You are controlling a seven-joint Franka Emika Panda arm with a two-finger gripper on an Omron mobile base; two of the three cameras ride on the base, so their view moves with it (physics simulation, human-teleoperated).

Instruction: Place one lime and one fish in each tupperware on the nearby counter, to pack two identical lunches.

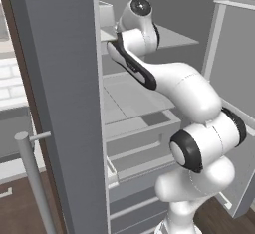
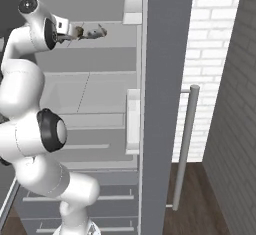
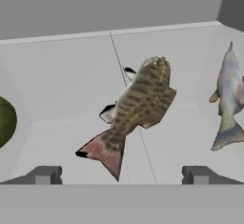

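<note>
At the far left edge of my hand view sits a dark-green round lime (image 3: 5, 121), cut off by the frame, resting on the pale grey fridge shelf (image 3: 62, 75). Just right of it, at the bottom of the frame, my claw (image 3: 121, 175) stands spread wide with nothing between its tips. The brown-olive striped fish with a reddish tail (image 3: 136, 108) lies in the middle of the frame, tail toward me, slanting up to the right. I judge the step in hand to be picking up this fish. Its body runs diagonally, so I should turn my wrist until the jaws cross its thick middle, not the thin tail, then come forward and close gently. At the right edge lies the silvery grey fish with pointed fins (image 3: 229, 101), apart from the brown one; I must keep my right tip off it. In the right base view, my claw (image 2: 75, 31) reaches toward the upper shelf.
</note>
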